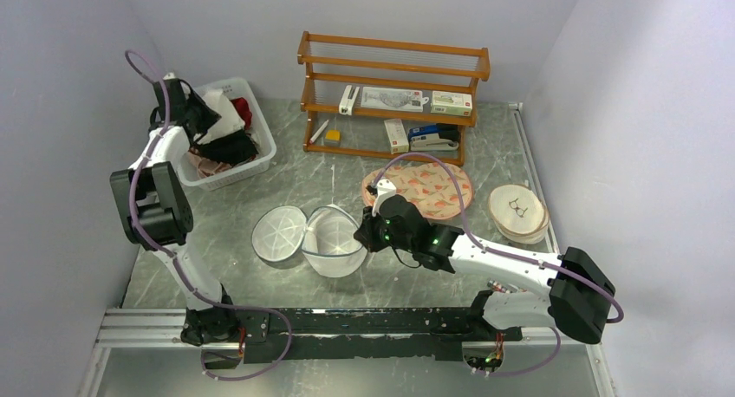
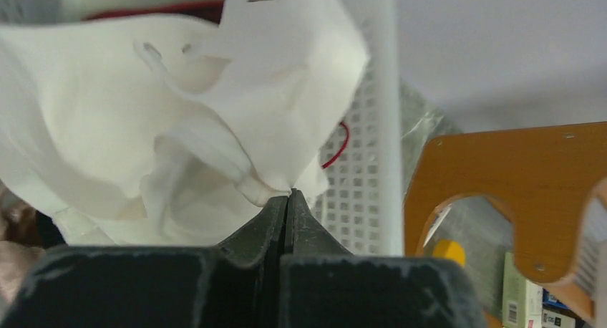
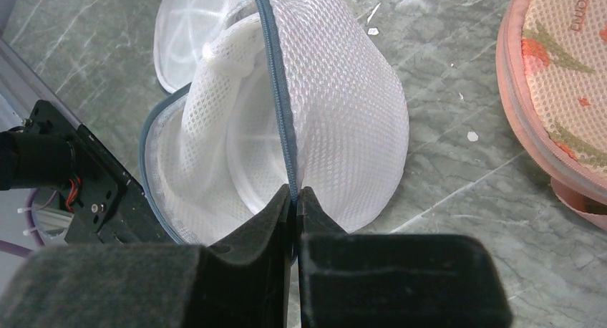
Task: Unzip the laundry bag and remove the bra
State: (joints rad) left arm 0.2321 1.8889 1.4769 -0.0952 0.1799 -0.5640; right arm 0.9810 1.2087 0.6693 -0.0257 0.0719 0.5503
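The white mesh laundry bag (image 1: 334, 241) lies open on the table centre, its round lid half (image 1: 278, 233) flipped out to the left. My right gripper (image 1: 368, 232) is shut on the bag's grey zip edge (image 3: 275, 77) at its right rim; in the right wrist view (image 3: 294, 192) the fingers pinch the edge and the bag (image 3: 336, 113) looks empty. My left gripper (image 1: 212, 115) is at the far left above the white slatted basket (image 1: 247, 167), shut on a white bra (image 1: 227, 113). In the left wrist view (image 2: 289, 193) the bra (image 2: 179, 106) hangs from the fingertips in front of the basket wall (image 2: 365, 170).
The basket holds dark, red and pinkish clothes. A wooden shelf (image 1: 390, 76) with small boxes stands at the back. A pink patterned round bag (image 1: 416, 189) and a round beige case with a glasses picture (image 1: 517, 211) lie to the right.
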